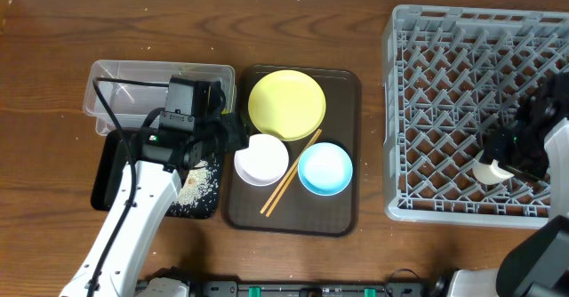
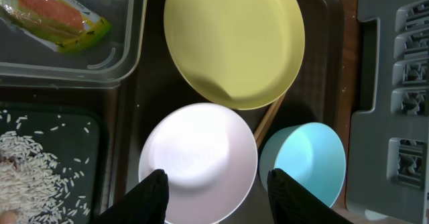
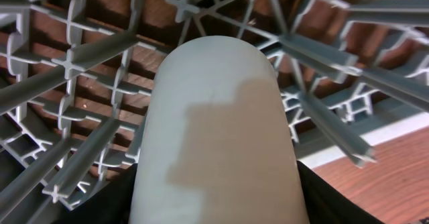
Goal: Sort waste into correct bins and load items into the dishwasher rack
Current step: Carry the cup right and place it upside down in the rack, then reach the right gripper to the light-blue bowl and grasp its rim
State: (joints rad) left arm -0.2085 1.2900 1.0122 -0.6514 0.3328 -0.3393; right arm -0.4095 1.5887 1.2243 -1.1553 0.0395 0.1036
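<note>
Two bowls, one plate, cup apparently.

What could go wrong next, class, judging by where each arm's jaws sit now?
The open left jaws hover above the white bowl; lifting it may knock the chopsticks close beside it. The right jaws are releasing the cup among the rack pegs; tilted, it may snag or topple.

Left arm: mine, runs from lower left of overhead frame up to centre-left, wrist angled down. Left gripper: fingers spread wide at bottom edge of wrist view. Right arm: enters at right edge. Right gripper: dark fingers release off-white cup.
</note>
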